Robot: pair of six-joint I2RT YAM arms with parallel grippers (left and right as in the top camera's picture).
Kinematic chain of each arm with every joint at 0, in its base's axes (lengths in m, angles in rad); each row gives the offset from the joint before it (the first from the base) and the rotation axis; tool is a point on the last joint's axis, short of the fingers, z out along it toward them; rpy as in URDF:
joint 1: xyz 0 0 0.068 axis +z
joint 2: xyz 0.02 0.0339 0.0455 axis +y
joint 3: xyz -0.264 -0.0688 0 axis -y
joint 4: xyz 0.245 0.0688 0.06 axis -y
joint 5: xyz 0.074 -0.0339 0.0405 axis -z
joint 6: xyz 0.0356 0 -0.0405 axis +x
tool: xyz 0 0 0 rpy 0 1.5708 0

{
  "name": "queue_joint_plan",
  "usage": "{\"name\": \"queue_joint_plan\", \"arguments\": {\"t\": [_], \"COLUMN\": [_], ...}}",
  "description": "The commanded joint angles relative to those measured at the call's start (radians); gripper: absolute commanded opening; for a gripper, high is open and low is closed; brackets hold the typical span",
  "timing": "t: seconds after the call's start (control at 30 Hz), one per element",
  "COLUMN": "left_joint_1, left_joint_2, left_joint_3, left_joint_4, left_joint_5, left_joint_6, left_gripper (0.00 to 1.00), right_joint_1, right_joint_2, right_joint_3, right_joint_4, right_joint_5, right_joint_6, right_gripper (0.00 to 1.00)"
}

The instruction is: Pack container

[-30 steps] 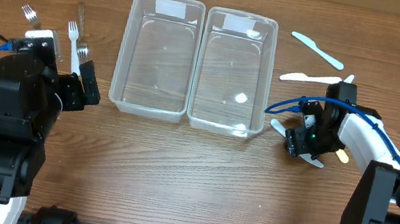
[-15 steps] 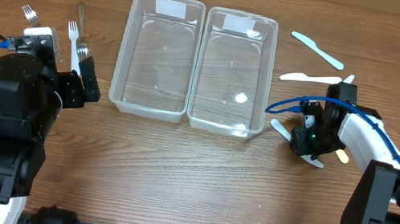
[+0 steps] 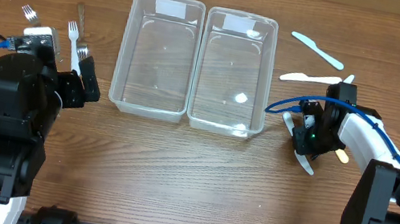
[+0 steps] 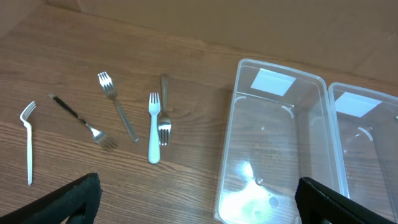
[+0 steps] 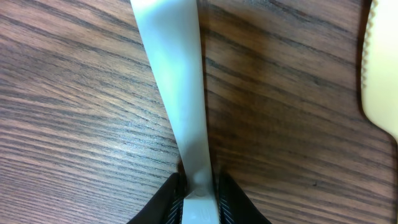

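Within right claw (image 5: 199,186), white plastic knife (image 5: 177,93).

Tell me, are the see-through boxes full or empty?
Empty. The left box and right box show bare bottoms; forks and knives lie outside.

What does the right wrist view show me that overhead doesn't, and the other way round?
Right wrist only: a close look at the right gripper shut on the knife, a finger on each side.
Overhead only: the left gripper, open; two containers; forks left of them; two more knives to their right.
Both: the pinched knife, the cream utensil beside it, and the table.
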Motion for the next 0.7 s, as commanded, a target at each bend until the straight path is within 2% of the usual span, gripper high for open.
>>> {"name": "queue_joint_plan", "arguments": {"t": [0.0, 0.2, 0.33, 0.4, 0.67], "left_joint_1": [0.006, 0.006, 0.006, 0.006, 0.006], "left_joint_2": [0.0, 0.0, 0.0, 0.0, 0.0], "left_joint_3": [0.024, 0.024, 0.024, 0.024, 0.024], "left_joint_4": [0.005, 0.008, 0.014, 0.016, 0.017], "left_joint_5": [-0.01, -0.009, -0.009, -0.009, -0.01], "left_joint_6": [0.023, 0.023, 0.023, 0.023, 0.023], "left_gripper": [1.0, 1.0, 1.0, 1.0, 1.0], "right_joint_1": [0.0, 0.0, 0.0, 0.0, 0.0], "right_joint_2": [0.022, 0.022, 0.022, 0.022, 0.022], "right_joint_3": [-0.006, -0.006, -0.006, -0.006, -0.006], "right_joint_4": [0.014, 0.031, 0.042, 0.047, 0.051], "right_joint_5": [-0.021, -0.021, -0.021, -0.036, -0.039], "right_joint_6": [0.001, 0.001, 0.005, 0.005, 0.004], "right_gripper": [0.21, 0.1, 0.08, 0.04, 0.04]}}
